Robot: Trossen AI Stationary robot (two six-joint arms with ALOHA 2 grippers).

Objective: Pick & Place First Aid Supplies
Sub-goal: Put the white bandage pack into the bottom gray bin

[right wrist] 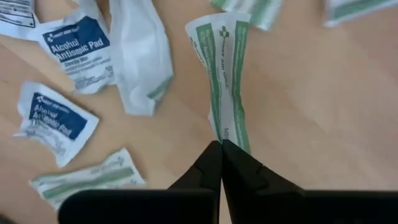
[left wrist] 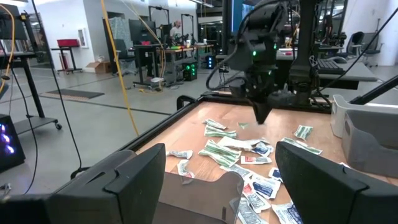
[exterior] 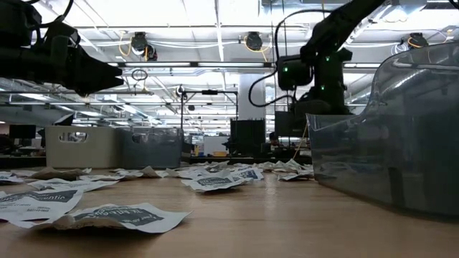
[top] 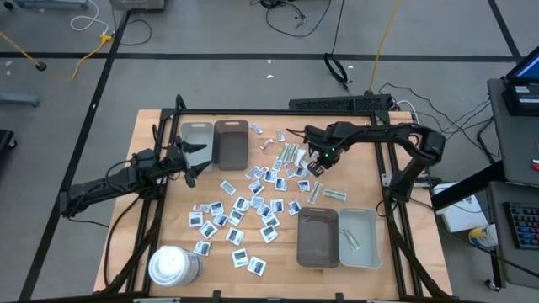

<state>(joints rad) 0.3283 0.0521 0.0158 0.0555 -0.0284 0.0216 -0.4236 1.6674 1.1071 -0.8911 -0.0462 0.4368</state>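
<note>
Many small white packets with dark-blue print [top: 244,210] lie scattered flat over the middle of the wooden table, and pale green-striped strips [top: 290,153] lie among them toward the far side. My right gripper [top: 318,162] points down over the far-right part of the scatter. It is shut on one green-striped strip [right wrist: 227,74]. My left gripper [top: 192,160] waits level and open at the table's left, near the left trays, with nothing between its fingers. My right gripper pinches one end of the green-striped strip [right wrist: 229,138] between the free ends of its two fingers. The fingers come from above, pointing down. The strip hangs below them, slightly twisted. I cannot tell whether its lower end [right wrist: 222,31] touches the table.
A grey tray [top: 196,137] and a brown tray [top: 231,143] stand at the far left. A brown tray [top: 317,240] and a grey tray [top: 360,240] holding strips stand at the near right. A large white cylinder [top: 173,266] stands at the near left.
</note>
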